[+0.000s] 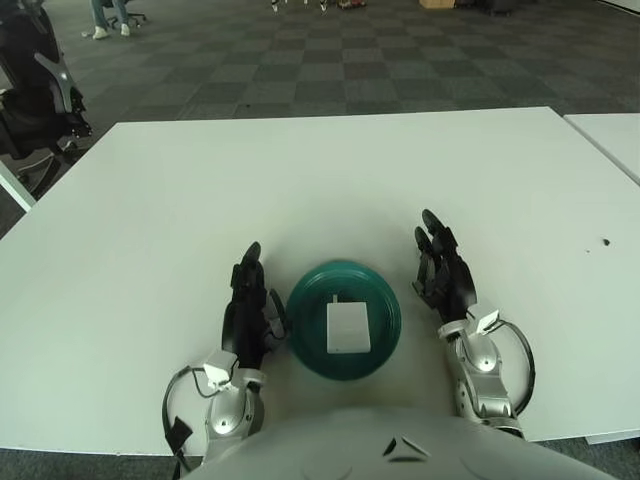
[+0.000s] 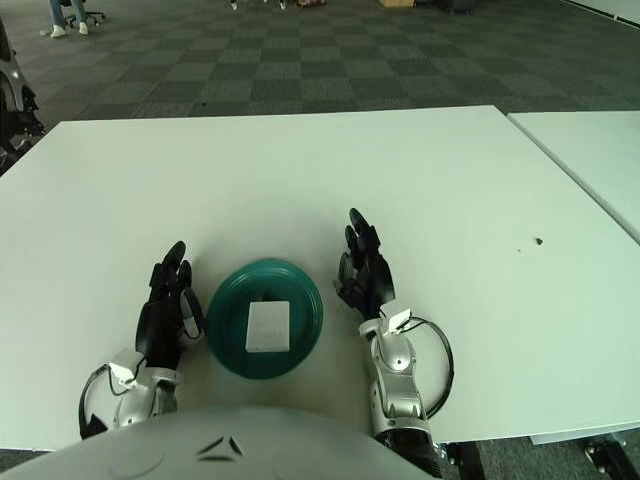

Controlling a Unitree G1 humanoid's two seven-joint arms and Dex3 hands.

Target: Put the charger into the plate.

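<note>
A white square charger (image 1: 347, 327) lies flat inside the round teal plate (image 1: 385, 300) near the front edge of the white table. My left hand (image 1: 250, 305) is just left of the plate, fingers stretched out and holding nothing. My right hand (image 1: 443, 268) is just right of the plate, fingers also stretched out and empty. Neither hand touches the charger. The plate (image 2: 310, 305) and charger (image 2: 267, 326) show the same in the right eye view.
The white table (image 1: 330, 180) stretches far ahead of the plate. A second white table (image 1: 615, 135) adjoins at the right. A black office chair (image 1: 35, 90) stands off the table's far left corner. A small dark spot (image 1: 605, 242) marks the tabletop at right.
</note>
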